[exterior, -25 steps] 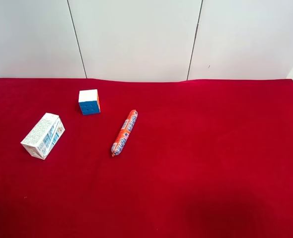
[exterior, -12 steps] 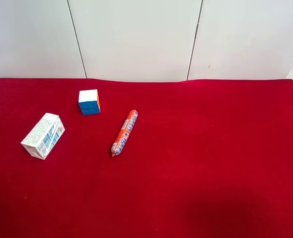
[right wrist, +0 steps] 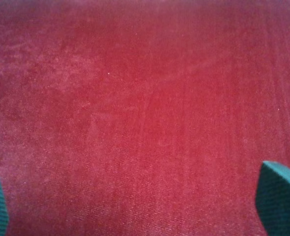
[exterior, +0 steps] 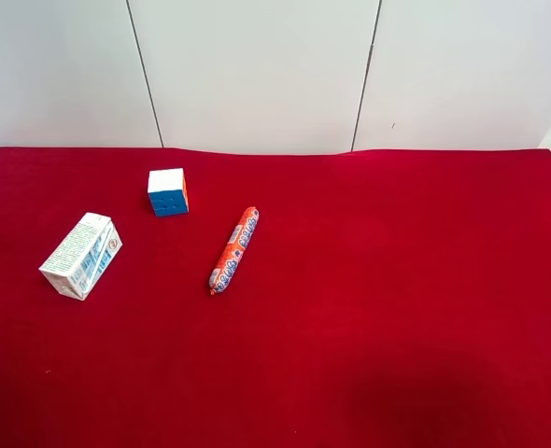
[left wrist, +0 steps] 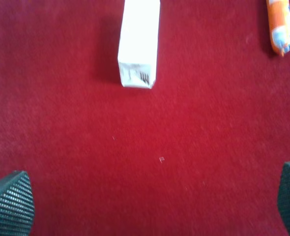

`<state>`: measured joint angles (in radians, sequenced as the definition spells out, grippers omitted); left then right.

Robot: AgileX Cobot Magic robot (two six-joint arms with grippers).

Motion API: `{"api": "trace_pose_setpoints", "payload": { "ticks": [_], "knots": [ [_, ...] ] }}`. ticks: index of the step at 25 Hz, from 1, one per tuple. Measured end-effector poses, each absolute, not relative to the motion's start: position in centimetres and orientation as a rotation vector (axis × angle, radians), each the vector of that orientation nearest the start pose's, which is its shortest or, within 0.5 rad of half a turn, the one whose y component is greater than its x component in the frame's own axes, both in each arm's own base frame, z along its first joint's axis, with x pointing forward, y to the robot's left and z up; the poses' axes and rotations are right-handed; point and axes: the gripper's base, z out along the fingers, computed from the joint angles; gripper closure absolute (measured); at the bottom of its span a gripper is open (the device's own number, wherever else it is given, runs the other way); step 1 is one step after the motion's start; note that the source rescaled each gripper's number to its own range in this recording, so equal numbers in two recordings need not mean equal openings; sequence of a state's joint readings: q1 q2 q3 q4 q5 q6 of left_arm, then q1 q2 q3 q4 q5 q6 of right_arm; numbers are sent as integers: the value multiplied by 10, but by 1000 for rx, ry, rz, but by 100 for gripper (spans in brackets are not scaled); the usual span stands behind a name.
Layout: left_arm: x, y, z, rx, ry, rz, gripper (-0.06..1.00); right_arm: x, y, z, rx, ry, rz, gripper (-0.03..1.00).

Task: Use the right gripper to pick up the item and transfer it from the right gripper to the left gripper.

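— What covers the surface [exterior: 397,308]?
— Red cloth. The item [exterior: 80,255] lies on its side, the puzzle cube [exterior: 168,191] near it, the orange sausage [exterior: 234,249] apart (lying diagonally).

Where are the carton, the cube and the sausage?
carton [exterior: 79,256]: exterior high view, on its long printed side.
cube [exterior: 167,192]: exterior high view, where white top meets blue face.
sausage [exterior: 234,249]: exterior high view, on its middle.

A red cloth [exterior: 397,308] covers the table before white wall panels [exterior: 257,75].
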<state>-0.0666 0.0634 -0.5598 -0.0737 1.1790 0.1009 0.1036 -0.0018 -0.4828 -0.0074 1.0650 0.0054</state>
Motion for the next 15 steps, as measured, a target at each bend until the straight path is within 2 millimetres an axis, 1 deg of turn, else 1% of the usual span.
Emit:
{"api": "trace_pose_setpoints", "payload": {
  "ticks": [4, 10, 15],
  "knots": [
    [-15, -3, 284, 148, 2081, -59, -5, -3, -1, 272, -101, 2062, 58, -3],
    [-8, -3, 280, 112, 2034, -70, -5, -3, -1, 272, -101, 2062, 58, -3],
    [-8, -3, 279, 109, 2033, -72, -5, -3, -1, 272, -107, 2062, 55, -3]
  ]
}}
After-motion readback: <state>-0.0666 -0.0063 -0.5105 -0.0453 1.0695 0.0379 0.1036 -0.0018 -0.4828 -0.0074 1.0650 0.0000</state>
